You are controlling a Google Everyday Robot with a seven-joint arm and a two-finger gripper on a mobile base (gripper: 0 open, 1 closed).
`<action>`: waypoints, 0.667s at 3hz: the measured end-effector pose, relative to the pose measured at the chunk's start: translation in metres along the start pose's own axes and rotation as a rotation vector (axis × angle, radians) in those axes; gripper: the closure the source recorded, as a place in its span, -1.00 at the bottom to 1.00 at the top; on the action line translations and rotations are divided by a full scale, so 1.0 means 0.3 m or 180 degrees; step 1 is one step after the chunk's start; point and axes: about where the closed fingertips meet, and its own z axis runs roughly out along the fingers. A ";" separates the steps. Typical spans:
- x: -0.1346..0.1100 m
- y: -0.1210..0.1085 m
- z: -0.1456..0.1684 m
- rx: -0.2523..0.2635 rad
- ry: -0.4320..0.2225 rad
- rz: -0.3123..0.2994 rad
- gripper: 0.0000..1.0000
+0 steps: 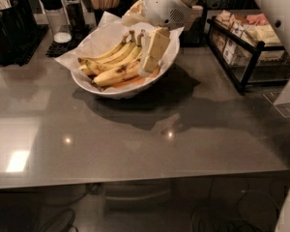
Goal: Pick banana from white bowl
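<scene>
The bananas [110, 67] lie bunched and touching one another in the white bowl [117, 93], just beside and beneath the gripper [152, 56]. A close from here may well catch two fruits at once, or snag the crinkled paper liner [97, 36] under them and drag the bowl, because the tool sits where the bunch crowds together. The arm [170, 4] reaches in from above and beyond the bowl, its wrist bent so the gripper slants down into the bunch; it is wide open and not holding a banana.
</scene>
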 end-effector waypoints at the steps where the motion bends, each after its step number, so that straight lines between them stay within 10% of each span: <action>1: 0.000 0.000 0.000 0.0000 0.0000 0.0000 -0.78; 2: -0.001 -0.001 0.005 -0.0001 -0.0003 0.0002 -0.92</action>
